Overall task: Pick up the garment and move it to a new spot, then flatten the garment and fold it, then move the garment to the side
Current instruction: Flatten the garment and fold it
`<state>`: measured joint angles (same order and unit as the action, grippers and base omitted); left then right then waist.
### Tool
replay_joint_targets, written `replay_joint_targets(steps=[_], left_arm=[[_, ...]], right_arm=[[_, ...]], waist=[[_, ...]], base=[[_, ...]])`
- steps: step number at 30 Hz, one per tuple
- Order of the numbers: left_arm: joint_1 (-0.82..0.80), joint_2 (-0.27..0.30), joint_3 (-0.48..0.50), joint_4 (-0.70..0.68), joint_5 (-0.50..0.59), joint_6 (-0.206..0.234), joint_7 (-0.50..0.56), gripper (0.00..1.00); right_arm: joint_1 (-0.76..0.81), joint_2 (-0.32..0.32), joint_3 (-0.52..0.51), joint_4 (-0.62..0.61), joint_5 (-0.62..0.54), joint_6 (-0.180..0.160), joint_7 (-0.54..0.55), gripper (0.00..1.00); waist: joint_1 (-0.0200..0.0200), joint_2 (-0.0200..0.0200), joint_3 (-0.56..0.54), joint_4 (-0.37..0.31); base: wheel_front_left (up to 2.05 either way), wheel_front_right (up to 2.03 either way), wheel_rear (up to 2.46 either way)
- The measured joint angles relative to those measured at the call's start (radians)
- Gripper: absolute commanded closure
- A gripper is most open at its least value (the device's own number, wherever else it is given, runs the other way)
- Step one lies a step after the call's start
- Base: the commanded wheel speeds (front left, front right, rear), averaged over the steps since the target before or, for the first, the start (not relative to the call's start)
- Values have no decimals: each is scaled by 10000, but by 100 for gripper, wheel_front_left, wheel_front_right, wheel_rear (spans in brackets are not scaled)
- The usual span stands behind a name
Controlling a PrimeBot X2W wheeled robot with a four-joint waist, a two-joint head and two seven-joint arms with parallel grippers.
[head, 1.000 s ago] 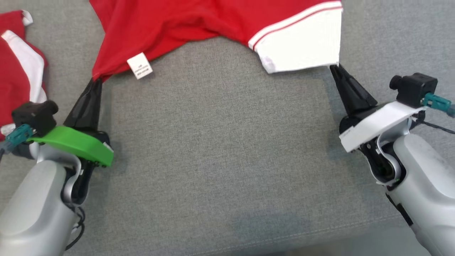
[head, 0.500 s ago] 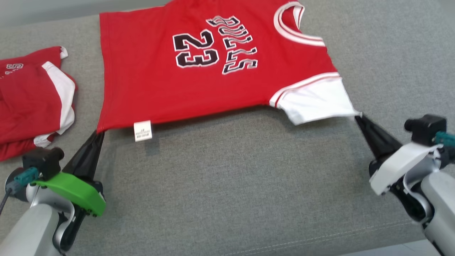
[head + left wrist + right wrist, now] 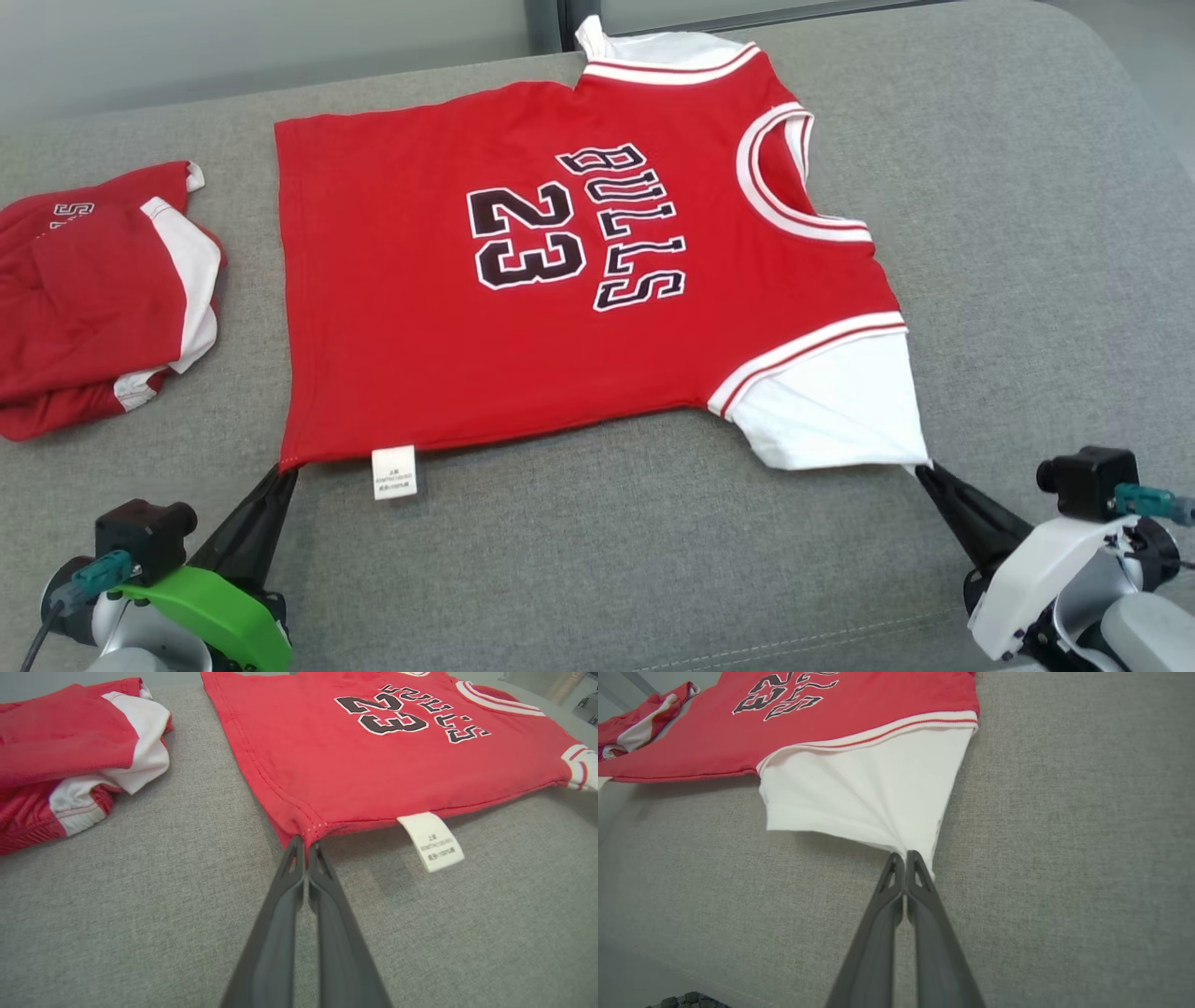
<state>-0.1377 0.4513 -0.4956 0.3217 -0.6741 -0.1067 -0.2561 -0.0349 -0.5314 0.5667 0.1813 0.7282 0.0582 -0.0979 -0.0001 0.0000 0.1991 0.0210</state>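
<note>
Nearest us, the left pincer (image 3: 286, 469) is clamped tight on the near-left hem corner of the jersey (image 3: 401, 317), just beside the white care label (image 3: 393, 471). Over on the right, the right pincer (image 3: 924, 469) is pinched shut as well, on the tip of the near white sleeve (image 3: 831, 411), and the cloth fans out in taut creases from that grip. Between the two there is bare grey sofa cushion (image 3: 597, 560).

Further out, the jersey lies spread on the cushion, number and lettering face up, hem to the left, collar to the right. Its body is smooth, and the far sleeve (image 3: 653, 47) reaches the cushion's back edge. Off to the left, apart from it, a second red-and-white garment (image 3: 93, 299) sits in a folded bundle.

My read: the pick-up and the move look done. Flattening is all but finished, though a shadow under the near edge suggests it rides slightly off the cushion. No fold is made yet, and the shift to the side is yet to come.
</note>
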Motion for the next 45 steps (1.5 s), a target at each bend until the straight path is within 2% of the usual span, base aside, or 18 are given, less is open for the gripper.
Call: replay_joint_targets(steps=[14, 32, 41, 45], left_arm=[[693, -84, 537, -589, 100, 104, 0, 100], [1278, -180, 1014, -688, 123, 205, 0, 100], [1405, -573, 861, -192, 130, 203, 0, 100], [1405, -604, 957, -71, 130, 205, 0, 95]], right_arm=[[631, -29, 163, -786, -79, -426, -71, 100], [888, -79, 516, -1114, -374, -589, 163, 100], [822, -203, 855, -792, -861, -600, 433, 100], [705, -238, 899, -704, -1150, -617, 460, 98]], waist=[[0, 0, -53, -41], [0, 1, -4, -108], [0, 0, 0, -210], [0, 0, -23, -244]], base=[[0, 0, 0], [0, 0, 0], [0, 0, 0], [0, 0, 0]])
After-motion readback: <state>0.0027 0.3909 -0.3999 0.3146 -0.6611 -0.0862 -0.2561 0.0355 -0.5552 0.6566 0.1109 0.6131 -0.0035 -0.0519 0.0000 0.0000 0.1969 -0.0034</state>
